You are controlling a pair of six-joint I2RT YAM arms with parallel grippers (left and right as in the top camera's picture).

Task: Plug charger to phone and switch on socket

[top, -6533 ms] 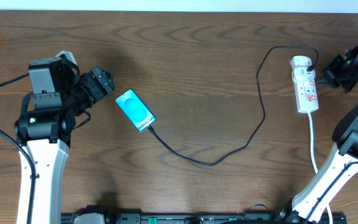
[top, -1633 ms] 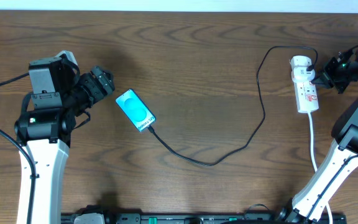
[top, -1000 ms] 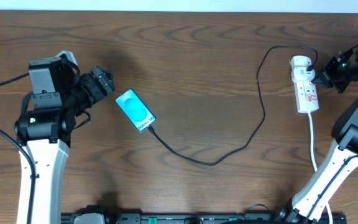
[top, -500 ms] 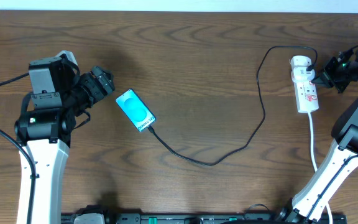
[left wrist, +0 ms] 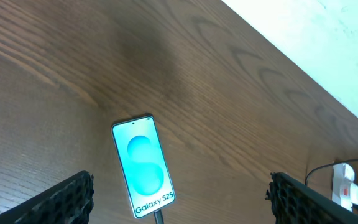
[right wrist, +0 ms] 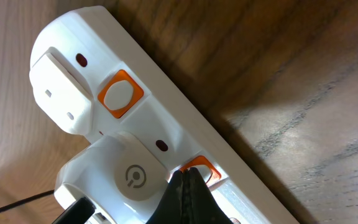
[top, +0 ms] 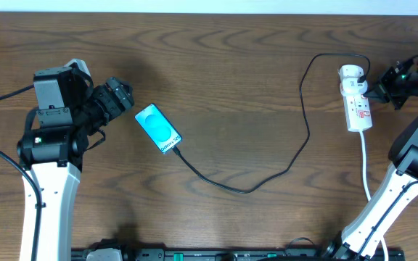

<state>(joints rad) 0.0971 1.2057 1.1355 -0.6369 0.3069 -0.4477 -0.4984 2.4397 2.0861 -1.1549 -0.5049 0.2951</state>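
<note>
The phone [top: 158,128] lies flat with its turquoise screen lit, and it also shows in the left wrist view [left wrist: 143,165]. The charger [top: 247,190], a thin black cable, has its connector tip [left wrist: 159,216] at the phone's bottom edge. It loops right and up to the far end of the white socket [top: 355,98]. My left gripper [top: 122,98] hovers open just left of the phone, with nothing between its fingers [left wrist: 64,199]. My right gripper [right wrist: 182,179] is shut. Its tips touch an orange switch [right wrist: 199,168] on the socket [right wrist: 166,118], beside a white adapter [right wrist: 132,177].
The socket's thick white cord [top: 363,163] runs toward the table's front edge beside the right arm. A second orange switch [right wrist: 122,93] sits further along the socket. The table's back edge [top: 209,10] meets a white wall.
The right arm has shifted very slightly to the left while its shut tips stay at the socket. The left arm, phone and cable have not moved.
</note>
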